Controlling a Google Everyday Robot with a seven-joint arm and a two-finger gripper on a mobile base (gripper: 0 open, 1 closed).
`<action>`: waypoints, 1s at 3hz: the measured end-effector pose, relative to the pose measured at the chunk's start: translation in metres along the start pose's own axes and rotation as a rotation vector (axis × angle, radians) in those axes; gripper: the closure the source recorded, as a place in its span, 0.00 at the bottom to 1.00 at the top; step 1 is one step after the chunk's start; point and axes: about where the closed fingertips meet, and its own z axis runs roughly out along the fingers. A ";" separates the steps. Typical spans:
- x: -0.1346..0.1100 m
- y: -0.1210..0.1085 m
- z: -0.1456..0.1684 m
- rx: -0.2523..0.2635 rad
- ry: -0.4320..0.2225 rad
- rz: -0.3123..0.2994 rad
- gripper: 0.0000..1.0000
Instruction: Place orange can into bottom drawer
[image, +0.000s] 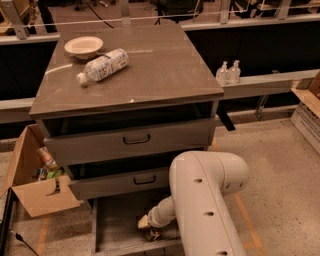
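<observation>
The bottom drawer (117, 225) is pulled open at the foot of the grey cabinet, and its plank floor shows. My white arm reaches down into it from the right. My gripper (149, 230) is low inside the drawer, near its front middle. A small orange-tan shape at the gripper's end looks like the orange can (143, 222), close to the drawer floor. The arm's big elbow hides the drawer's right part.
The two upper drawers (130, 142) with dark handles stand slightly open. On the cabinet top lie a clear water bottle (102, 65) and a pale bowl (83, 46). An open cardboard box (35, 180) stands at the left. Two small bottles (228, 72) sit on a ledge at the right.
</observation>
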 end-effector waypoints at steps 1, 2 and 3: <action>0.008 0.008 -0.021 -0.020 0.034 0.005 0.61; 0.024 0.030 -0.077 -0.090 0.107 0.024 0.84; 0.030 0.053 -0.136 -0.168 0.159 0.033 1.00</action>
